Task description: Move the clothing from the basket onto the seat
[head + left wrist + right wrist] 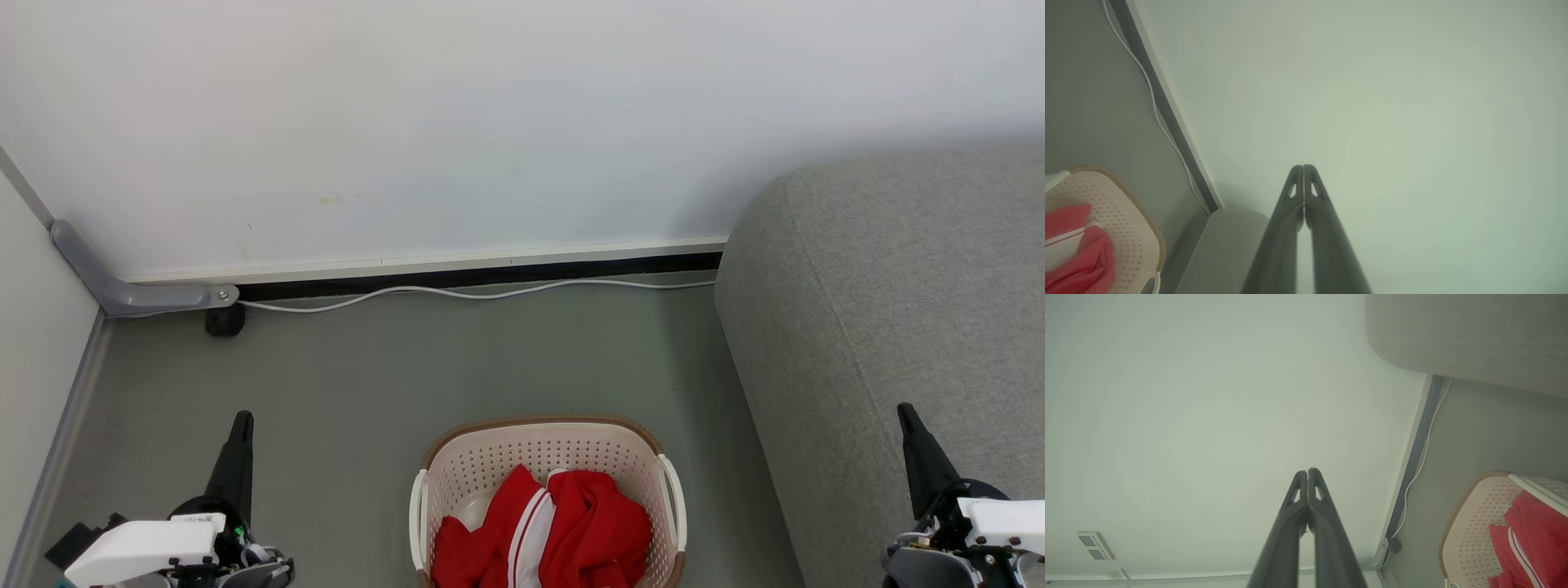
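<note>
The clothing is a heap of bright red fabric with white stripes, lying in the cream perforated basket on the floor at the bottom centre of the head view. Its red folds also lie in the basket at the lower left of the left wrist view, and red cloth fills the basket at the lower right of the right wrist view. The grey seat rises at the right. My left gripper is shut and empty, left of the basket. My right gripper is shut and empty, over the seat.
A white wall stands behind, with a dark skirting strip and a white cable running along the floor. A grey bracket with a black caster sits in the left corner. Grey floor lies between wall and basket.
</note>
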Controlling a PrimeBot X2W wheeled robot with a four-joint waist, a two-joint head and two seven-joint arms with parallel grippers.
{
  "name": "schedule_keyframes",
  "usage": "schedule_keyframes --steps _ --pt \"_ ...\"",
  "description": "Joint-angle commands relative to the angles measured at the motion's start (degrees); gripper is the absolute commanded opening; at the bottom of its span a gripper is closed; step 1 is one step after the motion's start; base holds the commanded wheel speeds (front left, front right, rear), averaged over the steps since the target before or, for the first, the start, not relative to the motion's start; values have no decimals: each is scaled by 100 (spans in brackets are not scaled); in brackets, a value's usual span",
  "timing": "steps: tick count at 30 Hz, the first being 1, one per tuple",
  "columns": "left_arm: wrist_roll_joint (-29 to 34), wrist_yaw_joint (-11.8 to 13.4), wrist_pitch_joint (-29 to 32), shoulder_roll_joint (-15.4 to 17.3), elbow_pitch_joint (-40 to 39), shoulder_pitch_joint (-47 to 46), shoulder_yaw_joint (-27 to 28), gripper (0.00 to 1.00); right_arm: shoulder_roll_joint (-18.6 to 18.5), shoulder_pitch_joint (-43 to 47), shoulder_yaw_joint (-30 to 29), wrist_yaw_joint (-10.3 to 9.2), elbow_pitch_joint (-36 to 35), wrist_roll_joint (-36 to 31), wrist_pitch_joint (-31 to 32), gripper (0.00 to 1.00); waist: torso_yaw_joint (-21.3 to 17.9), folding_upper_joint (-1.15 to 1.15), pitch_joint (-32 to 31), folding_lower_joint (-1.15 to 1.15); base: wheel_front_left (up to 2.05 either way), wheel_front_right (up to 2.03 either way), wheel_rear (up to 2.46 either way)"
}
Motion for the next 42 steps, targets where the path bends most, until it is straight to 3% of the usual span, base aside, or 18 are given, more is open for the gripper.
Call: schedule_keyframes --steps 1,42 --pt "-28 -43 35 53 -157 -332 184 0 -60 -208 95 9 -177 68 44 0 0 0 0 0 0 0 0" --pt "-28 -43 35 53 -157 -332 184 0 -60 -208 95 9 -177 68 43 0 0 0 0 0 0 0 0"
